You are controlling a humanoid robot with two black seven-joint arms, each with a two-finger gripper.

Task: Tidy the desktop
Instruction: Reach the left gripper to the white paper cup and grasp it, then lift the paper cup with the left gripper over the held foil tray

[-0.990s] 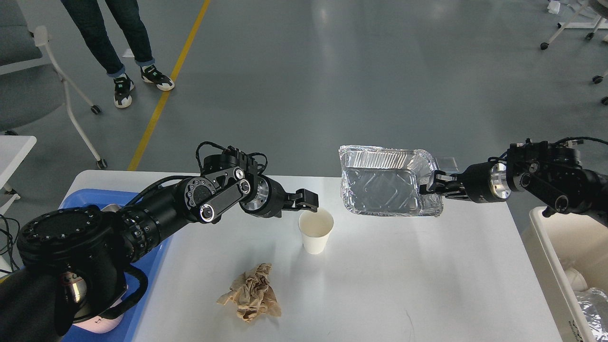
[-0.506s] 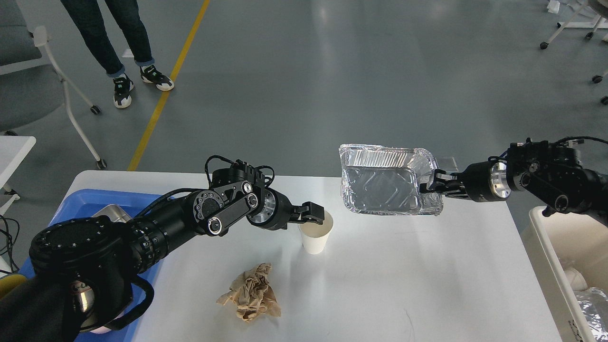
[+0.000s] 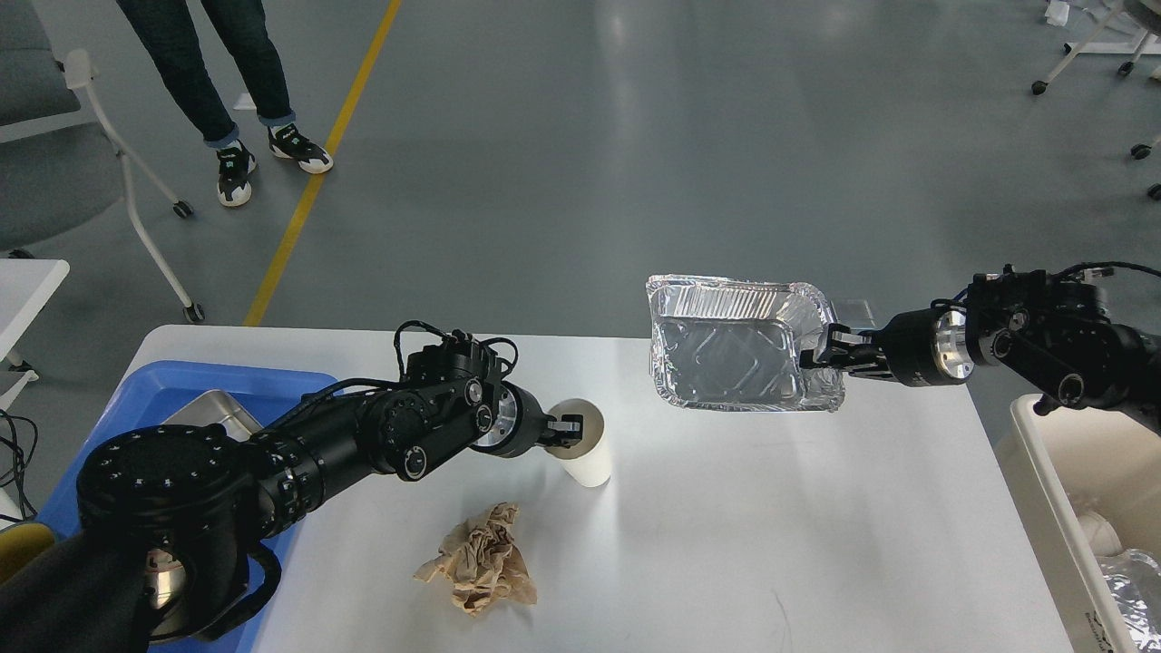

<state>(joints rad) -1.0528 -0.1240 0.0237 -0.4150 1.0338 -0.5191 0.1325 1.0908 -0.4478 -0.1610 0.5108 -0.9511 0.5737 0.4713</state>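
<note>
The left fingers (image 3: 568, 428) are clamped on the near rim of a white paper cup (image 3: 585, 446), one finger outside the wall and the other apparently inside the mouth, and the cup leans toward them with its base on the white bench (image 3: 726, 526). Just below and a little left of those fingers lies a crumpled brown paper wad (image 3: 479, 560), flat on the bench and apart from the cup. Behind the left arm, at the bench's left end, sits a blue tray (image 3: 299, 381) with a metal container (image 3: 218, 410) in it (mostly hidden by the arm). The right fingers (image 3: 824, 352) are closed on the right-hand rim of a foil pan (image 3: 736, 345), which hangs clear above the far edge of the bench, tipped so that its open inside faces the camera. To the right of the right fingers and lower, beside the bench's right edge, stands a white bin (image 3: 1043, 481) holding some foil and a pale object. Far beyond the left fingers, on the grey floor, a person (image 3: 231, 82) in jeans and sneakers stands by a yellow line (image 3: 317, 172).
</note>
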